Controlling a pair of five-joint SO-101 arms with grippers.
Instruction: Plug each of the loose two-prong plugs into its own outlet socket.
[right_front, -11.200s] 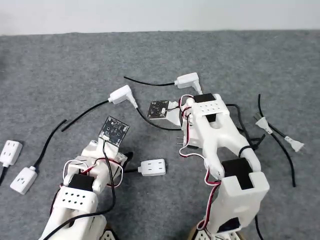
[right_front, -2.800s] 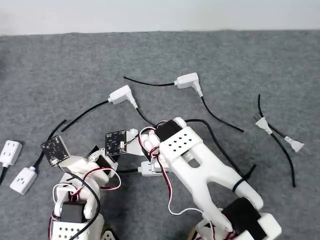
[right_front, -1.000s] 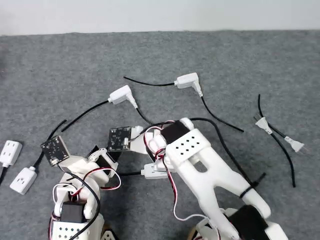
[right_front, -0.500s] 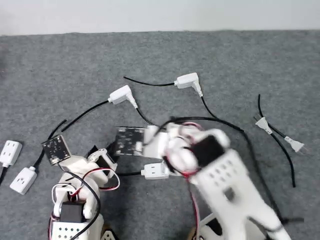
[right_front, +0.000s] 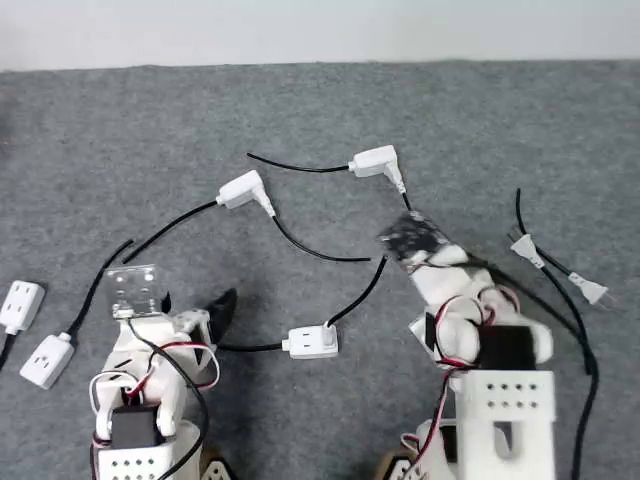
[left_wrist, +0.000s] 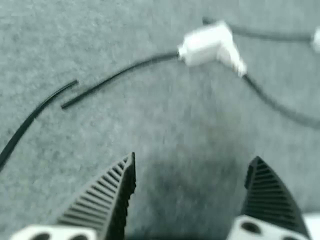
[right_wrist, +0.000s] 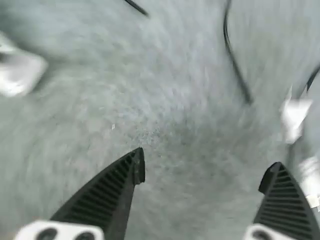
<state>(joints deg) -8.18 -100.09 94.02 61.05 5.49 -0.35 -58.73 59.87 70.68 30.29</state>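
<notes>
A white outlet socket (right_front: 310, 342) lies on the grey mat between the two arms; a black cord (right_front: 358, 291) joins its top right corner and another leaves its left end. Two white plugs (right_front: 243, 188) (right_front: 375, 160) lie farther back, each on a black cord. Two small plugs (right_front: 527, 248) (right_front: 595, 292) lie at the right. My left gripper (left_wrist: 193, 160) is open over bare mat, with a white plug (left_wrist: 207, 44) ahead of it. My right gripper (right_wrist: 207, 160) is open over bare mat, with a cord (right_wrist: 235, 55) beyond it.
Two more white sockets (right_front: 20, 303) (right_front: 48, 360) sit at the mat's left edge. Loose black cords (right_front: 170, 230) cross the middle. The left arm (right_front: 135, 400) and right arm (right_front: 495, 400) stand at the near edge. A pale wall borders the far side.
The right arm has let go at the socket and swung back to the right, leaving the black cord joined to the socket. The left arm's wrist has turned.
</notes>
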